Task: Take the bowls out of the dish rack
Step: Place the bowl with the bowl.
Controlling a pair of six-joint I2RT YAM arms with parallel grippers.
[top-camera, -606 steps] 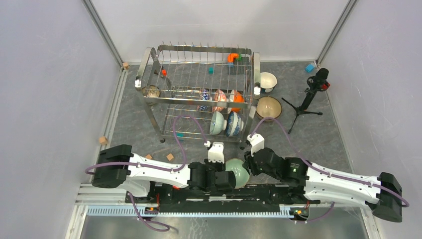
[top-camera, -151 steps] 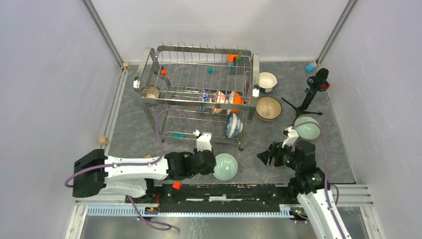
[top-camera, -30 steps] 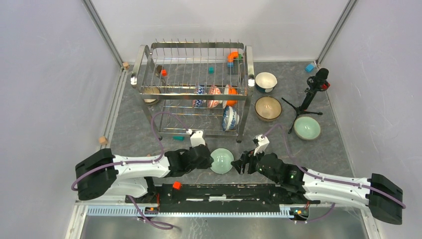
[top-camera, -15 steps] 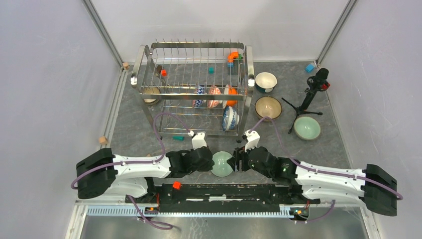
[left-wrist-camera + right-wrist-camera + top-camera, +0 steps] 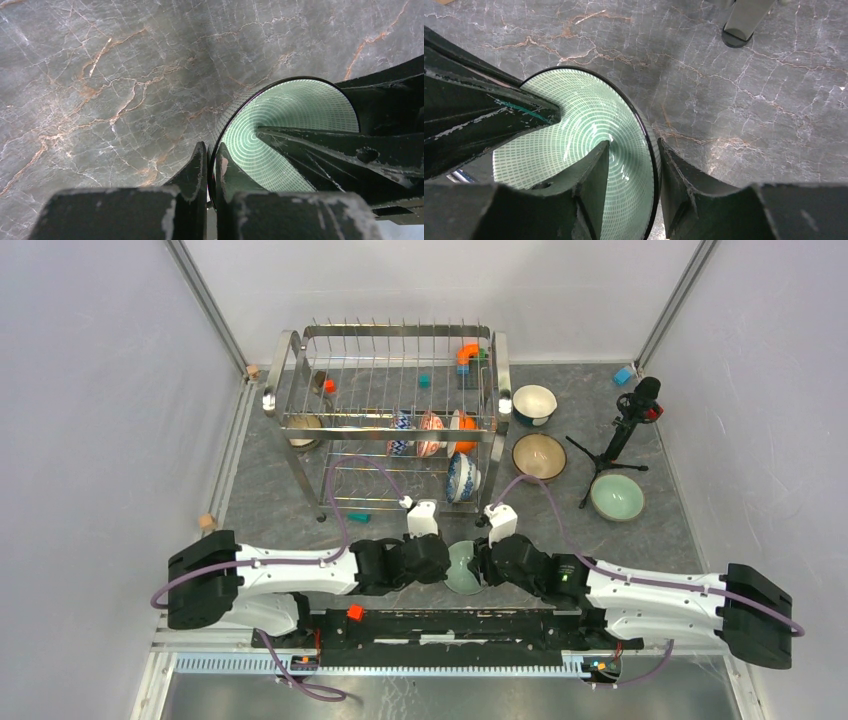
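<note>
While left pincer [image 5: 210, 151] grips the bowl [image 5: 295, 107], right pincer [image 5: 631, 144] straddles its rim.

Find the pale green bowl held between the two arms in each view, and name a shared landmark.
Top external: the pale green bowl sits bottom centre.
Left wrist: right of centre, rim pinched by the left gripper.
Right wrist: left of centre, rim inside the open right gripper.
Shared landmark: the grey marbled table.
</note>
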